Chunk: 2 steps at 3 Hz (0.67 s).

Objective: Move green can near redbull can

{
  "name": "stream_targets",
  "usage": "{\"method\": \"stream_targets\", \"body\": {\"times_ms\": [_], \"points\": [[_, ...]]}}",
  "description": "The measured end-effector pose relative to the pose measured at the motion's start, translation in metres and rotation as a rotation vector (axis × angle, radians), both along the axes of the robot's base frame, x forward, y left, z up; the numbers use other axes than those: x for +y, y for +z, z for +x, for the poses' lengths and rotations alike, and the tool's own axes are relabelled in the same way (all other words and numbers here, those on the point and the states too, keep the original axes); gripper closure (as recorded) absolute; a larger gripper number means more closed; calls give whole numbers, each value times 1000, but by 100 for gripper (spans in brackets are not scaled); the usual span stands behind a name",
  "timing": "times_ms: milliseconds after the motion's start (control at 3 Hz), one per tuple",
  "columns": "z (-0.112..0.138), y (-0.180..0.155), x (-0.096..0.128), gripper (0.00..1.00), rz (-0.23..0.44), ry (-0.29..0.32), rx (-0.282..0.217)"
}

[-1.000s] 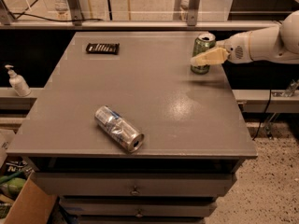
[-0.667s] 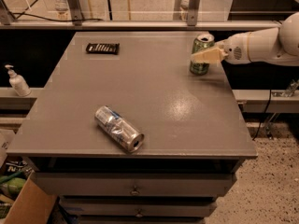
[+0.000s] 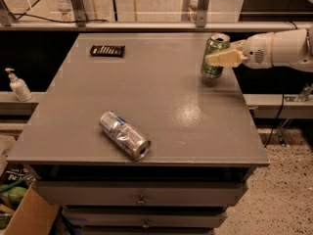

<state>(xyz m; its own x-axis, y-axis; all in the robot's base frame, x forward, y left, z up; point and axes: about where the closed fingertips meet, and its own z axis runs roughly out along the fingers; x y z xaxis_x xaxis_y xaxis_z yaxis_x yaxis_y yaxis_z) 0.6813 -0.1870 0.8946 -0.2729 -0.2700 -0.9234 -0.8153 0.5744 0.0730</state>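
Observation:
The green can with a silver top is at the table's far right, leaning slightly. My gripper reaches in from the right on a white arm. One pale finger lies across the can's front, and the gripper is shut on the can. The can's base is at or just above the table top. The redbull can, silver and blue and dented, lies on its side near the front left of the grey table, well apart from the green can.
A dark flat packet lies at the table's far left. A soap pump bottle stands on a shelf to the left. A cardboard box sits on the floor at lower left. Drawers are below the table top.
The green can, held in my gripper, now leans a little more and has shifted only slightly. The redbull can has not moved.

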Motion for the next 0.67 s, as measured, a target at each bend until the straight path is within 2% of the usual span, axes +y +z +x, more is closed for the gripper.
{"method": "stream_targets", "body": {"times_ms": [333, 667], "points": [[-51, 24, 16, 100, 6, 116, -43], [-51, 24, 16, 100, 6, 116, -43]]}}
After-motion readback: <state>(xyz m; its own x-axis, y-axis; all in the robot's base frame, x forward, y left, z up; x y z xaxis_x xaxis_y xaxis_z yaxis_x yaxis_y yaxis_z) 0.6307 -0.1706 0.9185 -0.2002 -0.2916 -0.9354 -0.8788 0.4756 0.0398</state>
